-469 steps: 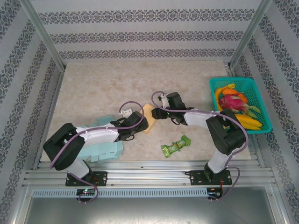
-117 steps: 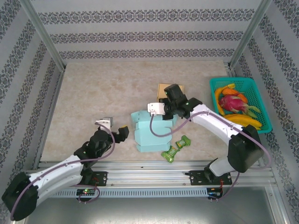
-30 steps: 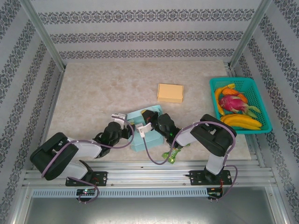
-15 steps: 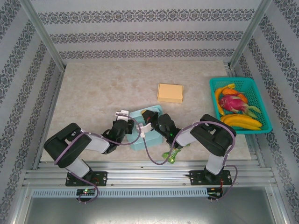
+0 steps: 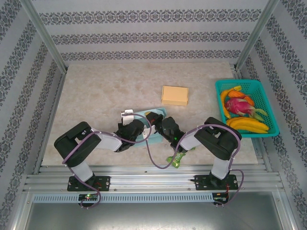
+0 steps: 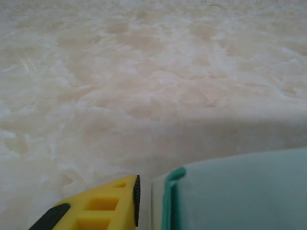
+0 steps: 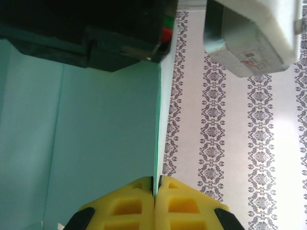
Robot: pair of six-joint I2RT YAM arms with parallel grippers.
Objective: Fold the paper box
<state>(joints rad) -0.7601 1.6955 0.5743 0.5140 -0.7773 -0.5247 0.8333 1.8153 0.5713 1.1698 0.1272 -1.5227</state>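
Observation:
The teal paper box (image 5: 154, 114) lies at the table's near middle, mostly hidden under both grippers. My right gripper (image 5: 154, 123) reaches it from the right. In the right wrist view that gripper (image 7: 156, 184) is shut, its yellow fingers pinching the thin edge of a teal panel (image 7: 96, 134). My left gripper (image 5: 138, 129) comes in low from the left. Its wrist view has one yellow finger (image 6: 103, 206) a small gap away from the box's folded teal wall (image 6: 235, 191). The other finger is hidden behind that wall.
A folded tan box (image 5: 175, 95) lies further back on the table. A green snack packet (image 5: 176, 156) sits just near and right of the teal box. A teal basket (image 5: 266, 103) of fruit stands at the right edge.
My left gripper has slid right, up against the teal box's left side, and now covers more of it. The right gripper has risen and moved from the tan box to the teal one.

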